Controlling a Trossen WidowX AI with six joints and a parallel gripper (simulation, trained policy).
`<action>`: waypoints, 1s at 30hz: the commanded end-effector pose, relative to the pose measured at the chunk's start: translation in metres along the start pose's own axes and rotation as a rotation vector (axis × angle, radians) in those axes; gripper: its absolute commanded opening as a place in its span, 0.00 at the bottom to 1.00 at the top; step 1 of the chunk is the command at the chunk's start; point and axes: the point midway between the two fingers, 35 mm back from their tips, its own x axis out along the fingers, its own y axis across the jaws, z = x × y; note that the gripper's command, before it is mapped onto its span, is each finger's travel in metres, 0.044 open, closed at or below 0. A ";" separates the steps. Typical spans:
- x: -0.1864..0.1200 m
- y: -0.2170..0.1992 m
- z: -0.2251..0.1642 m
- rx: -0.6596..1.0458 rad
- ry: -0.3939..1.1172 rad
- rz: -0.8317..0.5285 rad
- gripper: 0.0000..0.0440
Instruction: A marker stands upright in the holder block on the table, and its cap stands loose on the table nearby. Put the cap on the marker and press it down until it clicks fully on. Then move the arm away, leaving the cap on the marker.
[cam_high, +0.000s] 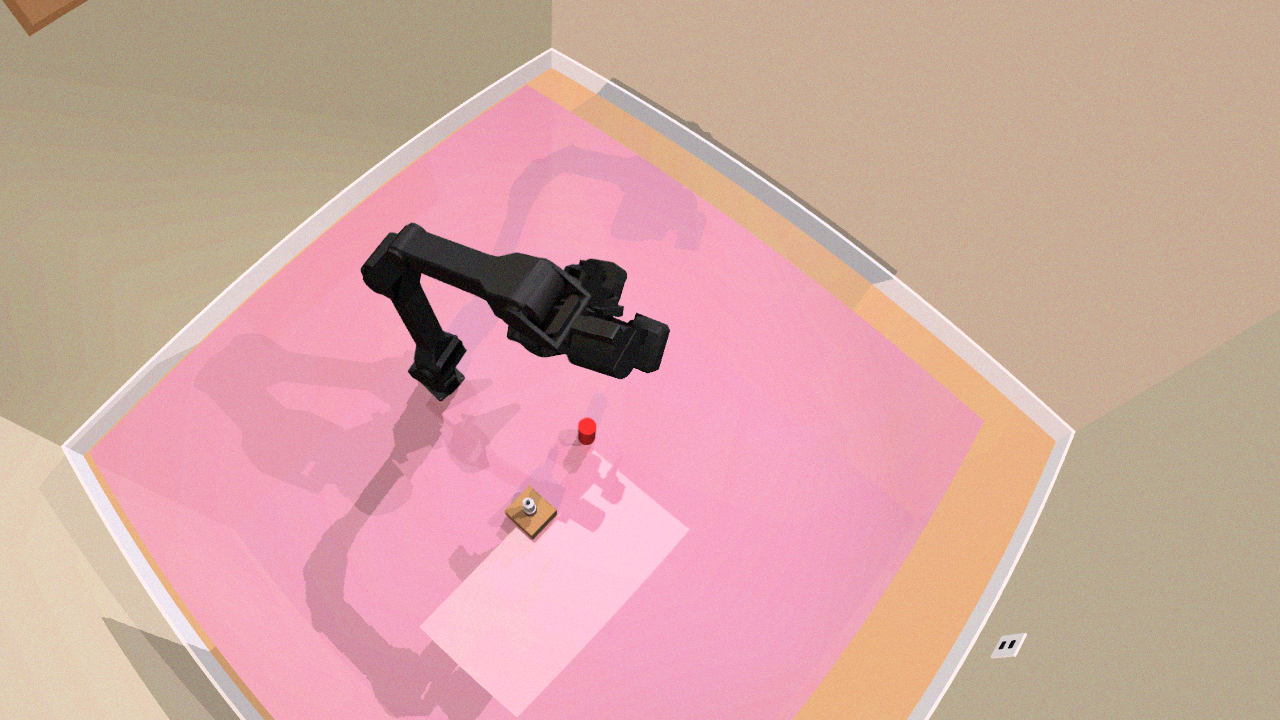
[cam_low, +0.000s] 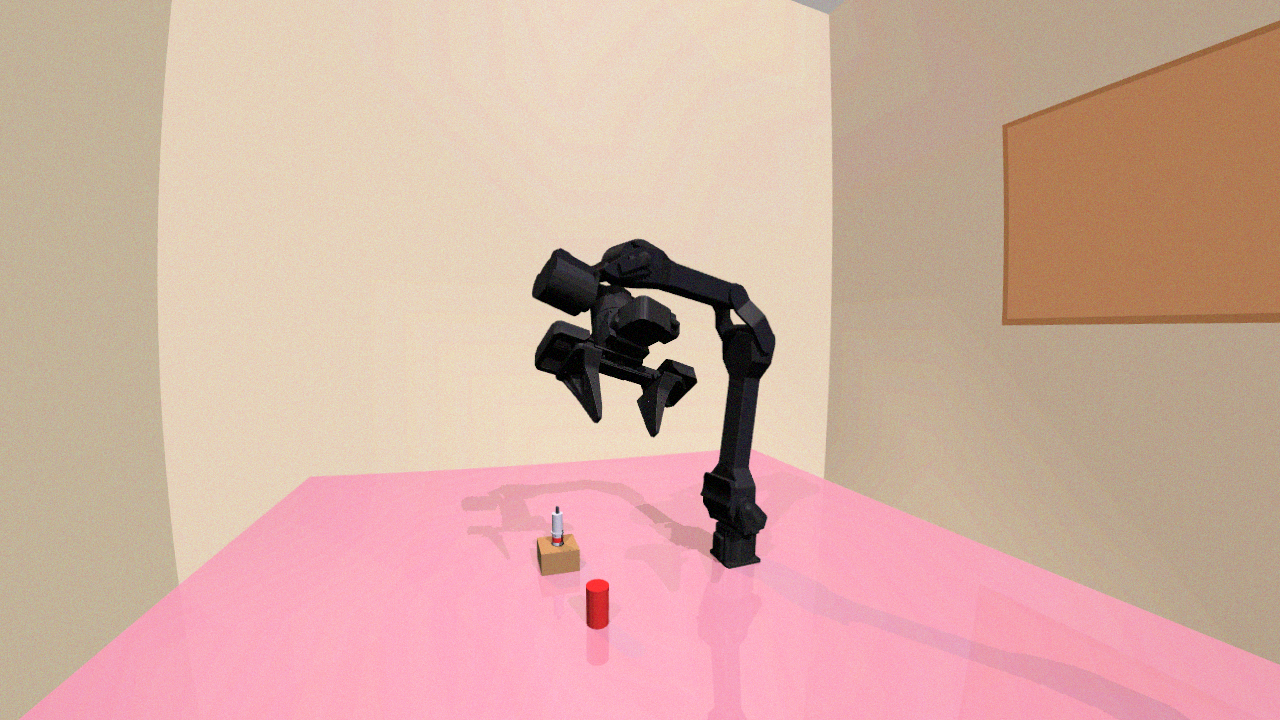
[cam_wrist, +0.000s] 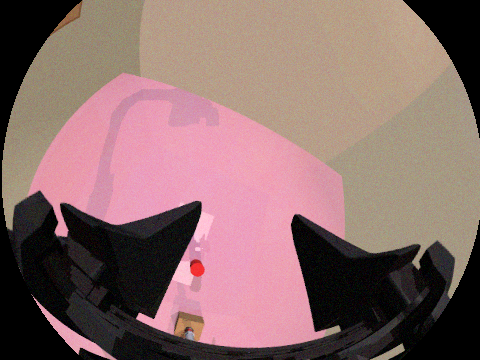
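Note:
The red cap (cam_high: 586, 431) (cam_low: 597, 604) (cam_wrist: 197, 268) stands upright and loose on the pink table. The white marker (cam_high: 529, 505) (cam_low: 556, 526) (cam_wrist: 189, 334) stands upright in the tan holder block (cam_high: 532, 528) (cam_low: 559, 559) (cam_wrist: 185, 320), its dark tip up and bare. My gripper (cam_low: 625, 429) (cam_wrist: 246, 209) is open and empty. It hangs high above the table, fingers pointing down at a slant. In the wrist view the cap shows far below, between the fingers and nearer the left one. In the top view the fingertips are hidden under the gripper's body.
The pink table top (cam_high: 805, 447) (cam_low: 358, 662) has an orange border (cam_high: 904, 573) and walls around it. A pale bright patch (cam_high: 554, 600) lies beside the block in the top view. The arm's base (cam_high: 438, 380) (cam_low: 735, 544) stands on the table. Shadows of the arm cross the table.

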 end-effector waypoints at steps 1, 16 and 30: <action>0.004 0.000 -0.011 0.022 0.033 0.023 0.74; 0.011 0.002 -0.054 0.100 0.180 0.104 0.74; 0.016 0.004 -0.092 0.151 0.313 0.185 0.73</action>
